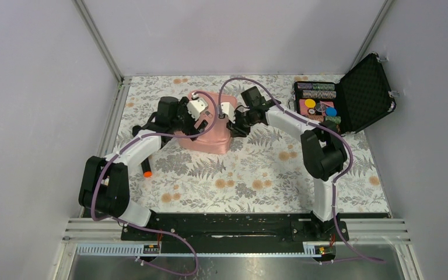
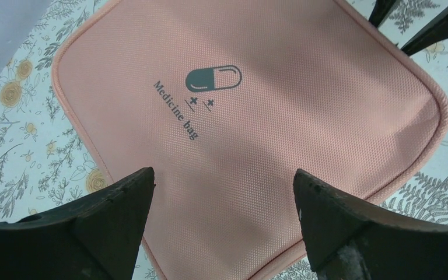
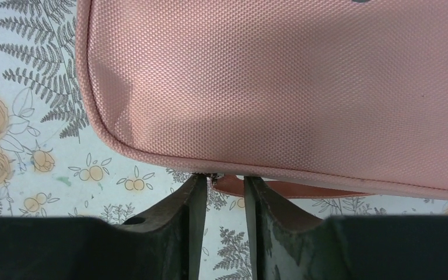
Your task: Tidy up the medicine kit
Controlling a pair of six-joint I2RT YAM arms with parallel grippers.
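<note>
Pale walls are noted around a table that is covered by a floral cloth (image 1: 256, 175). The medicine kit (image 1: 207, 139) is found lying flat on the cloth between the two arms, with its lid down and its capsule logo (image 2: 213, 79) facing up. No contents can be seen.

The left gripper (image 2: 221, 181) is held above the kit's lid with its fingers spread wide and nothing between them. It is judged to be placed there so that the soft case can be pressed down and steadied.

The right gripper (image 3: 224, 184) is set against the kit's side edge, level with the zip line. Its fingers are drawn nearly together, with a narrow gap left between them. A small metal zip pull (image 3: 211, 178) and a pink tab (image 3: 280, 188) are seen at the fingertips. Whether the pull is actually pinched cannot be told. This placement is judged to serve the unzipping of the lid, a step not yet done.

A black case (image 1: 361, 93) is noted well to the right of the kit, propped open, with coloured chips (image 1: 318, 99) inside. An orange-tipped black rod-like tool lies to the kit's left, nearer the arm bases.
</note>
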